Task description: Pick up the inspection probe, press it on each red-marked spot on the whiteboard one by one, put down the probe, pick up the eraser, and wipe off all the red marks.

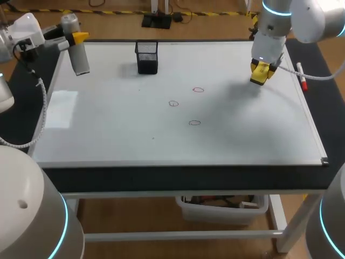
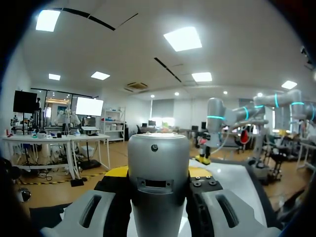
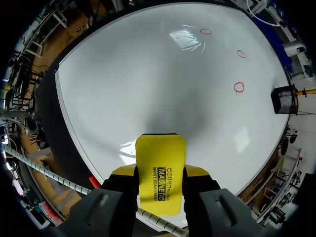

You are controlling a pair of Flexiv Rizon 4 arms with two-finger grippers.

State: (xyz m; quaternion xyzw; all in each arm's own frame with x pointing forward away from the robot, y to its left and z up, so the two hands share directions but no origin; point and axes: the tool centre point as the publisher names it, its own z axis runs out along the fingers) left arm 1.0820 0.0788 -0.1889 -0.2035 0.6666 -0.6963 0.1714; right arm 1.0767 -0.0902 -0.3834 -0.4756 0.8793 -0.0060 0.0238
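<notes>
The right gripper (image 1: 260,72) clamps the yellow eraser (image 3: 160,168) above the whiteboard (image 1: 108,129), well apart from the three red marks (image 1: 198,90). The left gripper (image 1: 78,39) seemingly pinches the probe (image 1: 80,59) beside the board's far-left corner. Landing tilted, the eraser could wipe with one edge and leave streaks.

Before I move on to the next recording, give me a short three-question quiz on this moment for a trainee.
1. How many red circle marks are on the white whiteboard?
2. True or false: the right gripper is shut on the yellow block eraser.
3. What is the left gripper doing? A. It is shut on the silver cylindrical probe. B. It is open and holds nothing. C. It is shut on the eraser.
Key: 1. three; 2. true; 3. A.
</notes>
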